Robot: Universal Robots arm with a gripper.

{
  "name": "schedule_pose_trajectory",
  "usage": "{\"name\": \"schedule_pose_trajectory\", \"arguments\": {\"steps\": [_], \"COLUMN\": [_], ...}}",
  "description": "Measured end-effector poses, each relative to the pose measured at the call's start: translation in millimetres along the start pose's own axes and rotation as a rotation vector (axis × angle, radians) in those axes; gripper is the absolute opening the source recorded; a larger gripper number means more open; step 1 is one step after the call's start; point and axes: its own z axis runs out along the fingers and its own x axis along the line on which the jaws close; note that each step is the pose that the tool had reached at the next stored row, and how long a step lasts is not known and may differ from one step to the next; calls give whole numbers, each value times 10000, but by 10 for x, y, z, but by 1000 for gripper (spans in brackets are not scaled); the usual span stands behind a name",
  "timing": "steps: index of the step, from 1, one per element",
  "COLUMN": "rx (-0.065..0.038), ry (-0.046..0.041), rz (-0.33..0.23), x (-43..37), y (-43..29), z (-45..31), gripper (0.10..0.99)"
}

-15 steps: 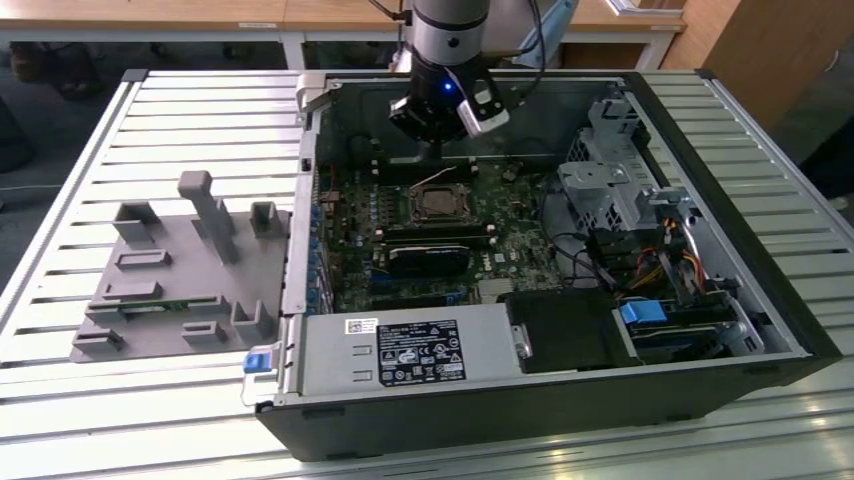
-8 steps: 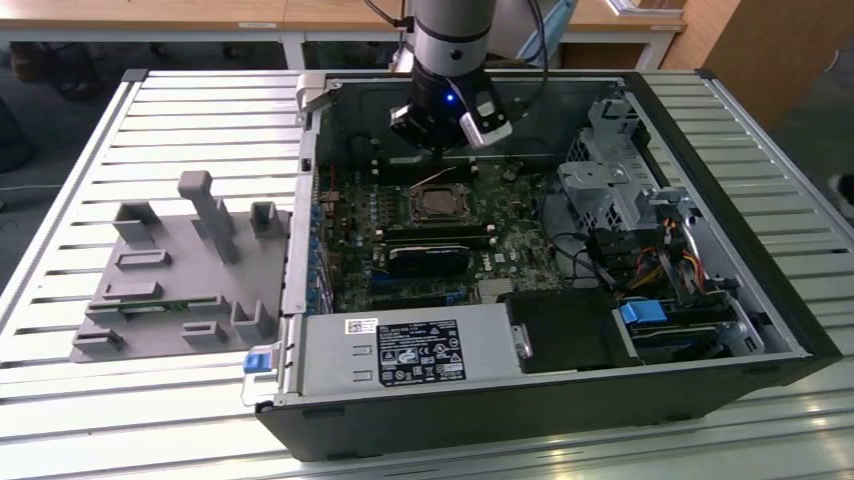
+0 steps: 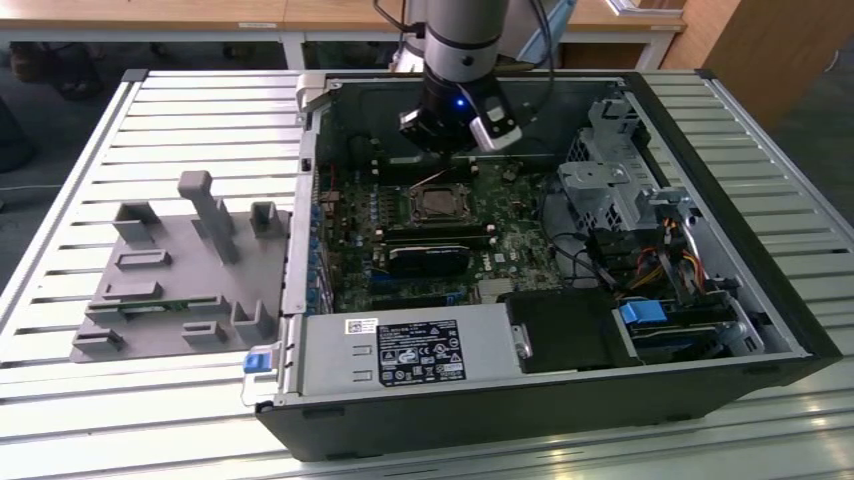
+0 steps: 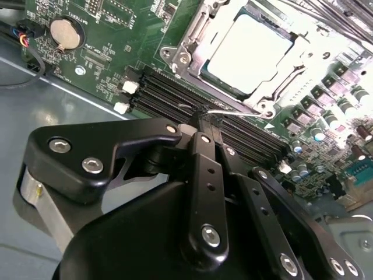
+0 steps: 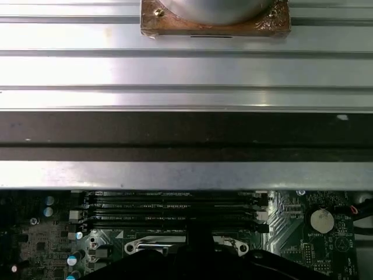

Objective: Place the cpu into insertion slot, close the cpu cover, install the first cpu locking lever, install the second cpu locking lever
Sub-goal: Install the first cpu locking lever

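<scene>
Gripper (image 4: 202,123) (masking part of a thin lever (image 4: 233,112)) hovers beside the cpu (image 4: 247,52).

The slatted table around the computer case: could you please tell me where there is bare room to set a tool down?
Bare slats on the table lie beyond the grey fixture and in front of it, at the exterior view's left. Inside the computer case it is crowded: circuit board, cables, and the gripper over the insertion slot.
</scene>
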Motion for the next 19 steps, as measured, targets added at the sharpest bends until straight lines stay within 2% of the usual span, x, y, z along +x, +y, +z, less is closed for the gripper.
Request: {"name": "schedule_pose_trajectory", "arguments": {"steps": [11, 19], "rx": [-1, 0], "ry": [7, 7], "rz": [-37, -38], "x": [-91, -89], "y": [-6, -6], "z": [41, 41], "gripper": [106, 106]}}
